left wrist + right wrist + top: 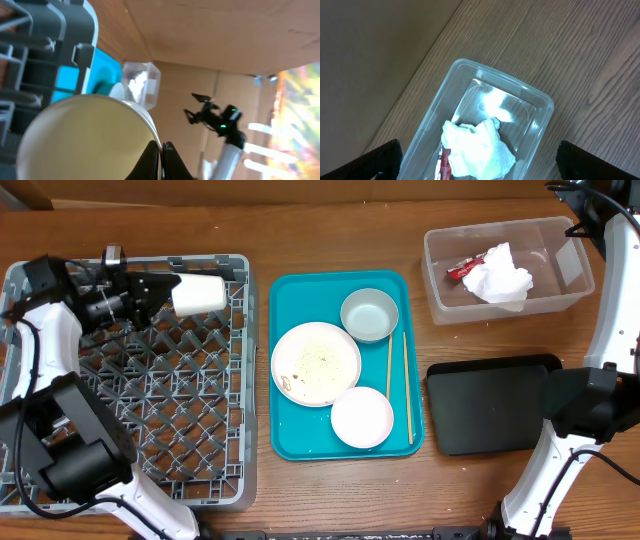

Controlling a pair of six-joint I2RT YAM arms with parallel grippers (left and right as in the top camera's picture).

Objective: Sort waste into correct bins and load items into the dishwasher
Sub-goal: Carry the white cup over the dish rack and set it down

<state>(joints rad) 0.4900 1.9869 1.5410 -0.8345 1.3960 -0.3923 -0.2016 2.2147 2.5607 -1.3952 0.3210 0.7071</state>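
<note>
White cup (200,294) held over rack (245,380)
The left claw (166,288) pinches its rim; it looks light, stiff and slick, so that thin wall suits. The right claw (480,167) gapes above the tub (535,100).

"How was the light?"
"Bright and even overhead, with soft shadows. I saw glare on the clear tub (495,107)."
"Any blur?"
"In the left wrist view the cup (85,140) was soft, and it was washed out at three o'clock."
</note>
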